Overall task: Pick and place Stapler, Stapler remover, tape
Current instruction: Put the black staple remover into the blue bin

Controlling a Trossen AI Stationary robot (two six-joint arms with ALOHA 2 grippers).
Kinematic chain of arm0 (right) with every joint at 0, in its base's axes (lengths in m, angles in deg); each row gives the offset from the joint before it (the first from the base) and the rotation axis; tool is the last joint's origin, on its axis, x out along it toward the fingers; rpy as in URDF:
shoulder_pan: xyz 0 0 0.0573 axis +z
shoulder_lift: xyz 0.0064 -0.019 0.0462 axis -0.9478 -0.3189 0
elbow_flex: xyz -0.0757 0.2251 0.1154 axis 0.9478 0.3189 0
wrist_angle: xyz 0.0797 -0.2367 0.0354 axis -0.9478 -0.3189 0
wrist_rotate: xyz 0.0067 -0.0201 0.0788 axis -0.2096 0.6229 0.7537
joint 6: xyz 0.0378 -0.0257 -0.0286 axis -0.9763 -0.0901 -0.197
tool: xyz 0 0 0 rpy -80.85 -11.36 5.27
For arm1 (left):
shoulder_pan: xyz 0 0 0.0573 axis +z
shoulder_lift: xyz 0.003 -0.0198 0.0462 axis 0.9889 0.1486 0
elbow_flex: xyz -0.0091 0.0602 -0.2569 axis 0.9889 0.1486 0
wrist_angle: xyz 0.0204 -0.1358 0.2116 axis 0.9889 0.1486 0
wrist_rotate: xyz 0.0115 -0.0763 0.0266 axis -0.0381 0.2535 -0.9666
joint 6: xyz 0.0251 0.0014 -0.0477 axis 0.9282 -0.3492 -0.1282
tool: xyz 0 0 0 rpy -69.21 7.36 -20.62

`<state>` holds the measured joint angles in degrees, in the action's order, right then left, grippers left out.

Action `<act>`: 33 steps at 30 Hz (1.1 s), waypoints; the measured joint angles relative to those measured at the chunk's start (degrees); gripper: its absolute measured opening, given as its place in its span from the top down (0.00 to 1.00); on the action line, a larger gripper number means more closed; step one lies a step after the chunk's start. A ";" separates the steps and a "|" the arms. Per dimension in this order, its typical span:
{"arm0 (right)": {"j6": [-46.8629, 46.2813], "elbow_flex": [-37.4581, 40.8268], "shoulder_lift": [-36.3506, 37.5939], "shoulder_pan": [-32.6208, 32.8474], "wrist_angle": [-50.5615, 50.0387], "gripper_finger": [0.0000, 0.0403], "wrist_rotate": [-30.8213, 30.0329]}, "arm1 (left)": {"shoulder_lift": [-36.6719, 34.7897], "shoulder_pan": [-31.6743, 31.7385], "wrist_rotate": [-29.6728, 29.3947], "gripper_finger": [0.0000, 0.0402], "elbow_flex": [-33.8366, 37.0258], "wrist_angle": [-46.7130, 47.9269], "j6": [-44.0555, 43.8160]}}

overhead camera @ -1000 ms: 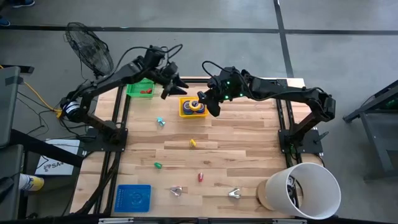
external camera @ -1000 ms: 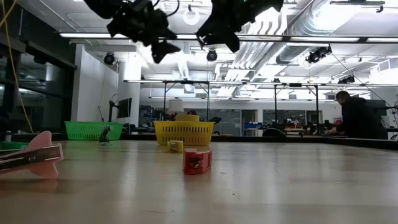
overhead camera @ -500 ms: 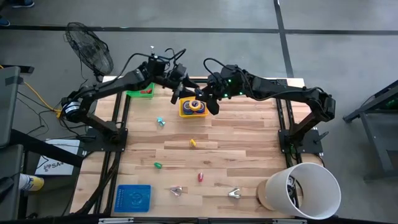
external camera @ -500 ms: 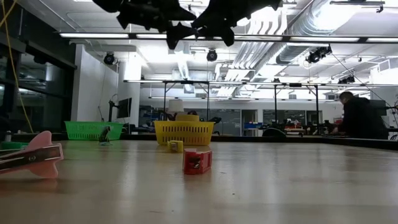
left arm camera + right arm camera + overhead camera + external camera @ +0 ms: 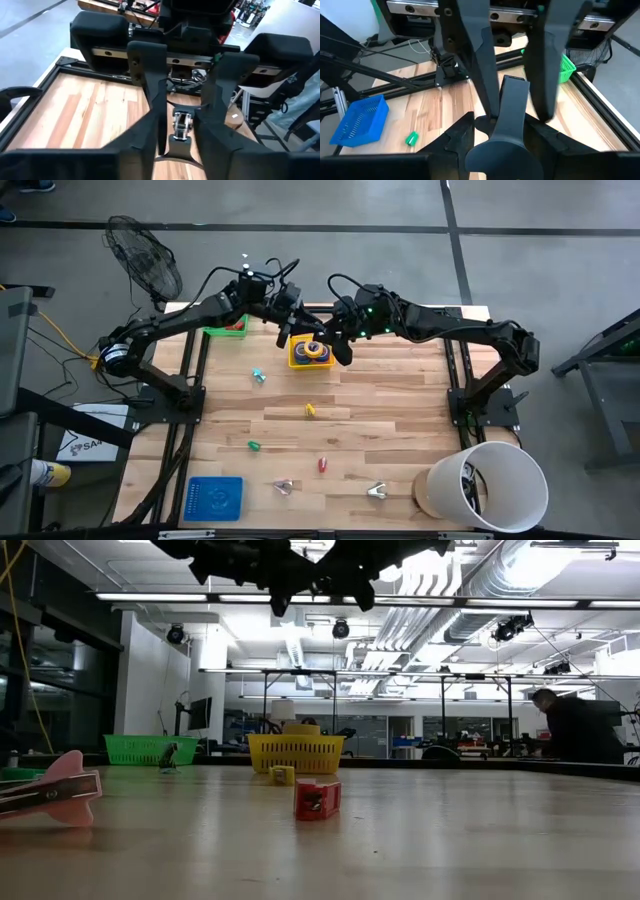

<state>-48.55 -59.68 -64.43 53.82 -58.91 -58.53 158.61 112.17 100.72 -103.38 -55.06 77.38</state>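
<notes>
A dark stapler [image 5: 514, 107] hangs in the air above the yellow basket [image 5: 296, 361] at the table's far middle, held by my right gripper. My left gripper [image 5: 300, 332] comes at it from the left, my right gripper [image 5: 330, 343] from the right, and the left is still closing on it. They face each other high in the low view [image 5: 312, 580]. Ring-shaped tape rolls [image 5: 314, 351] lie in the yellow basket. Two small claw-shaped stapler removers [image 5: 284, 487] [image 5: 376, 492] lie on the wood near the front edge. My left gripper is closing on the stapler's far end [image 5: 512, 87] between its two fingers [image 5: 475, 60], coming roughly level from the table's left. The stapler is lifted clear. A small metal part [image 5: 180, 125] shows between the fingers. My right gripper pinches the stapler near its rounded end [image 5: 496, 150] between its two fingers [image 5: 457, 137], coming from the table's right and slanting slightly down. The stapler runs along the fingers toward the left gripper, clear of the basket below.
A green basket [image 5: 222, 326] stands at the far left and a blue basket [image 5: 215, 498] at the near left. A white bucket [image 5: 485, 485] stands at the near right. Small teal [image 5: 258, 376], yellow [image 5: 310, 410], green [image 5: 254, 445] and red [image 5: 322, 465] pieces lie scattered mid-table.
My left gripper has moved toward the table's right, up to my right gripper and the stapler it holds, turning as it went. Its fingers are now closing on the stapler's free end. My right gripper has kept still.
</notes>
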 joint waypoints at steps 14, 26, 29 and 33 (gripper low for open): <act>0.23 0.00 0.00 0.01 -0.05 0.66 0.27 | -0.04 0.00 2.14 0.91 0.00 0.12 1.01; -3.33 0.00 0.00 -0.07 -2.69 0.40 2.12 | 0.00 0.00 -1.15 0.91 0.00 1.65 2.05; -4.11 0.00 0.00 -0.14 -5.15 0.35 1.99 | -0.03 0.50 -3.91 0.91 0.00 3.71 3.35; -4.13 0.02 0.00 -0.08 -9.00 0.32 1.06 | -0.54 2.39 -6.33 0.91 -0.02 6.62 3.61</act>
<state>-52.67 -59.66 -64.43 53.74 -67.91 -57.47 158.08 114.57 94.40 -103.41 -48.44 80.99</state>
